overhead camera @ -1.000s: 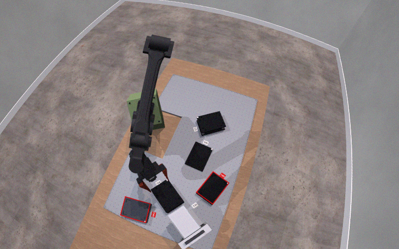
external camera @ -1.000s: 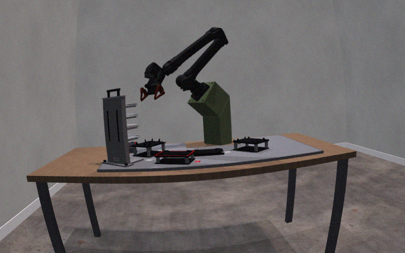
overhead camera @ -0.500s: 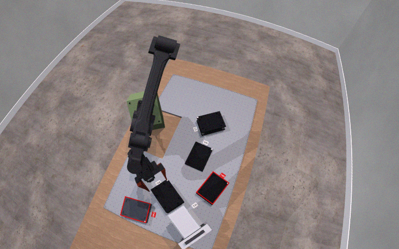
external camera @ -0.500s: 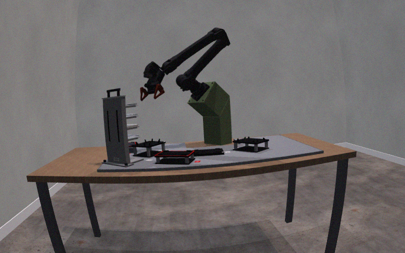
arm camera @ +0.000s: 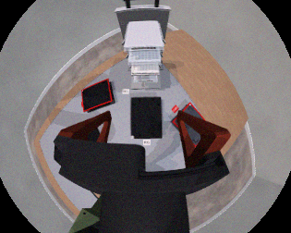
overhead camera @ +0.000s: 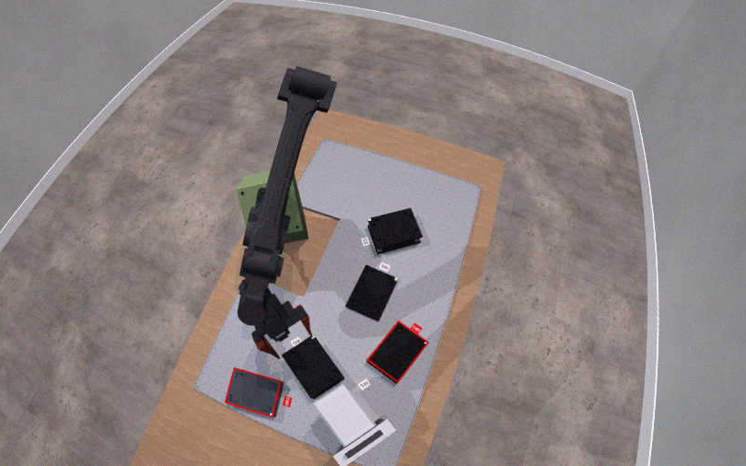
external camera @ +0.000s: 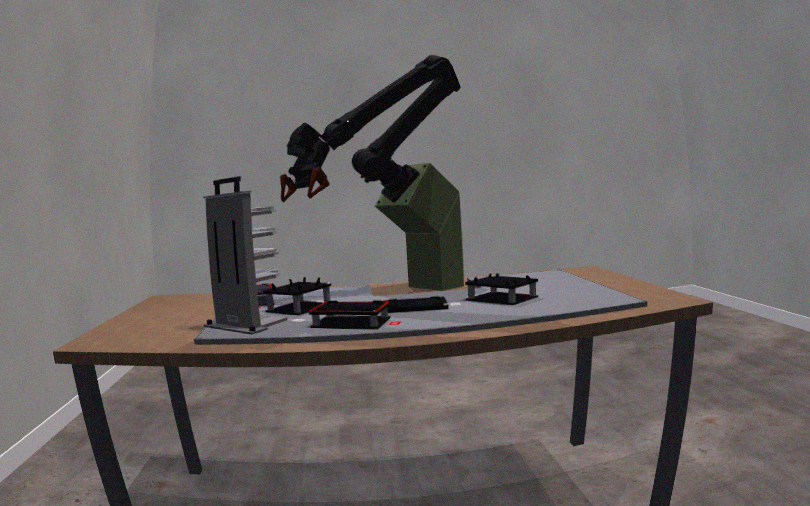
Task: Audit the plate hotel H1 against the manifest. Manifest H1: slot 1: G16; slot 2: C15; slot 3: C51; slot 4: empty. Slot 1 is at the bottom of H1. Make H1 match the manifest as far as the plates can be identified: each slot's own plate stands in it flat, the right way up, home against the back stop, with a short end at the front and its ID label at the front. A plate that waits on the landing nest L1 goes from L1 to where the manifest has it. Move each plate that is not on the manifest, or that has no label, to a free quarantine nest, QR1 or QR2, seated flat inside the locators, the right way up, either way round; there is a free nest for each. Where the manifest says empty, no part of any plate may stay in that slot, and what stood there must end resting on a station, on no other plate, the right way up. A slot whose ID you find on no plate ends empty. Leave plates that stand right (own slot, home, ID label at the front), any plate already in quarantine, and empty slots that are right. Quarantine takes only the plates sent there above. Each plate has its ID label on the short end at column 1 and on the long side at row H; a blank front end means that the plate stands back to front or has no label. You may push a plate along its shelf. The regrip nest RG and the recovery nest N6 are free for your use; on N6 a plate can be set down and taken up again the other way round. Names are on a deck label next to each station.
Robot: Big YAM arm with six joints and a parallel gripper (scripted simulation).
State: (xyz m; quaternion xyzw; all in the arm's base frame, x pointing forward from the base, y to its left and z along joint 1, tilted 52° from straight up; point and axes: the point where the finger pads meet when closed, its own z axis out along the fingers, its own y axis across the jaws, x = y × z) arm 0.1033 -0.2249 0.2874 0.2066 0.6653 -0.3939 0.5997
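Note:
The plate hotel H1 (overhead camera: 353, 425) stands at the near end of the grey deck, and its four shelves show from the side in the exterior view (external camera: 262, 242). In the wrist view the hotel (arm camera: 143, 48) is ahead of me; I cannot tell which slots hold plates. My gripper (overhead camera: 280, 341) (external camera: 303, 184) hangs high above the deck, open and empty. It is over the end of a black nest (overhead camera: 312, 366) that faces the hotel (arm camera: 147, 116). A red-framed quarantine nest (overhead camera: 252, 392) holds a dark grey plate. The other red-framed nest (overhead camera: 397, 351) looks black inside.
Two more black nests stand further up the deck, one in the middle (overhead camera: 371, 292) and a raised one (overhead camera: 394, 229) at the far side. The green arm base (overhead camera: 274, 208) is at the left edge. The hotel has a carry handle (external camera: 226, 184) on top.

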